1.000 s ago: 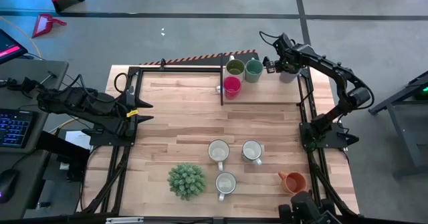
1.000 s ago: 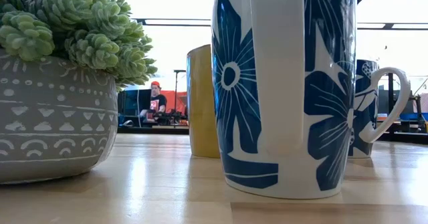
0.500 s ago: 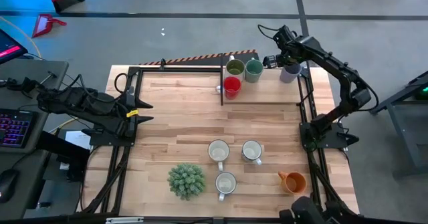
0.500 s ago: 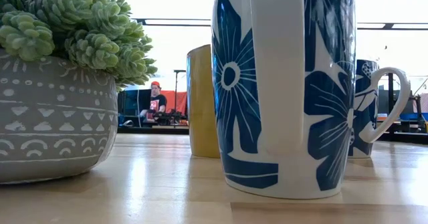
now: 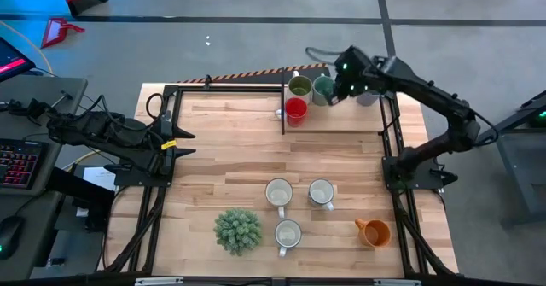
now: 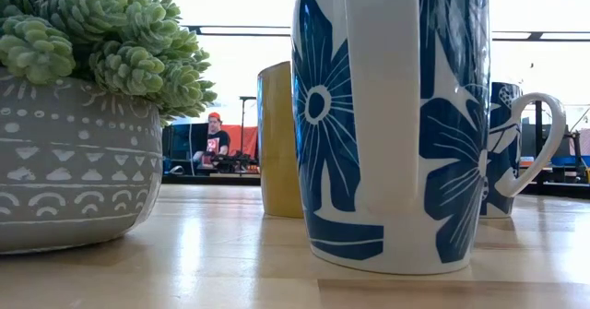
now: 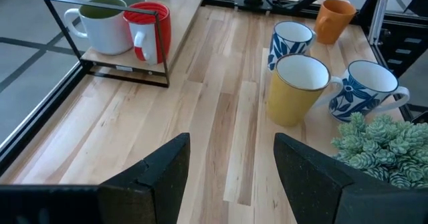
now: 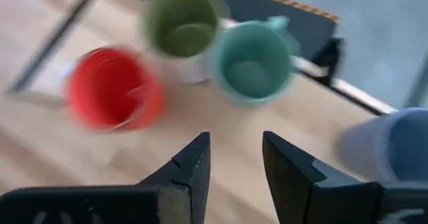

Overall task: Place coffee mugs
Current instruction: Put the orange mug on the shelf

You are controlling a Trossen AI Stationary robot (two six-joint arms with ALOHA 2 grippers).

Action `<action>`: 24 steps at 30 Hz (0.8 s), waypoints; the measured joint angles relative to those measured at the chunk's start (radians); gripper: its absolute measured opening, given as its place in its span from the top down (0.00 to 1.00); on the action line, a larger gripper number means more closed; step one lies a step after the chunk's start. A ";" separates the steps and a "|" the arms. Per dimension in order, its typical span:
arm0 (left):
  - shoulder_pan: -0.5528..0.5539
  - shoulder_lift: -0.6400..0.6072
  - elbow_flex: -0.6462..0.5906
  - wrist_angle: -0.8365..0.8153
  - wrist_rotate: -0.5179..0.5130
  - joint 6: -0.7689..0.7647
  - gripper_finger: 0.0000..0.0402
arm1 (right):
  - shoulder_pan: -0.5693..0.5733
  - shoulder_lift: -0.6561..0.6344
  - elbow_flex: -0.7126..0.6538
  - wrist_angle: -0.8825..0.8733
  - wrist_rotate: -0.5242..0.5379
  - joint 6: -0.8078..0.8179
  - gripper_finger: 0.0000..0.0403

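Olive green (image 5: 299,86), teal (image 5: 323,88) and red (image 5: 295,109) coffee mugs stand upright on the black-framed tray (image 5: 333,131) at the far edge. A blue-grey mug (image 5: 369,97) stands at the tray's right end, partly under my right arm. My right gripper (image 5: 336,90) hovers open above the tray, between the teal mug (image 8: 251,60) and the blue-grey mug (image 8: 391,147), with nothing between its fingers (image 8: 234,147). Two blue-flowered white mugs (image 5: 279,192) (image 5: 321,192) (image 5: 287,233), a yellow mug and an orange mug (image 5: 374,231) stand on the near half of the table. My left gripper (image 5: 183,141) waits open at the table's left edge.
A spiky green plant in a grey pot (image 5: 237,230) stands near the front edge, left of the white and yellow mugs. Bare wood lies between the tray and the near mugs. Black arm frames (image 5: 392,162) run along both sides of the table. A person sits far off in the room (image 6: 214,138).
My right gripper has risen and swung toward the table's left, from beside the blue-grey mug to above the tray next to the teal mug, rolling as it went. The blue-grey mug stays standing where it was.
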 joint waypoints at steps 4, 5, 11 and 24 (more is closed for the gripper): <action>0.000 0.000 0.000 0.000 0.001 -0.001 0.49 | 0.166 -0.001 0.000 0.013 0.012 0.055 0.72; 0.000 0.000 0.000 0.000 0.001 -0.001 0.49 | 0.208 0.003 0.000 0.036 0.021 0.070 0.72; 0.000 0.000 0.000 0.000 -0.075 -0.046 0.49 | 0.411 0.045 0.000 0.183 0.113 0.087 0.72; 0.000 0.000 0.000 0.000 -0.086 -0.106 0.49 | 0.666 0.264 0.000 0.264 0.110 0.025 0.72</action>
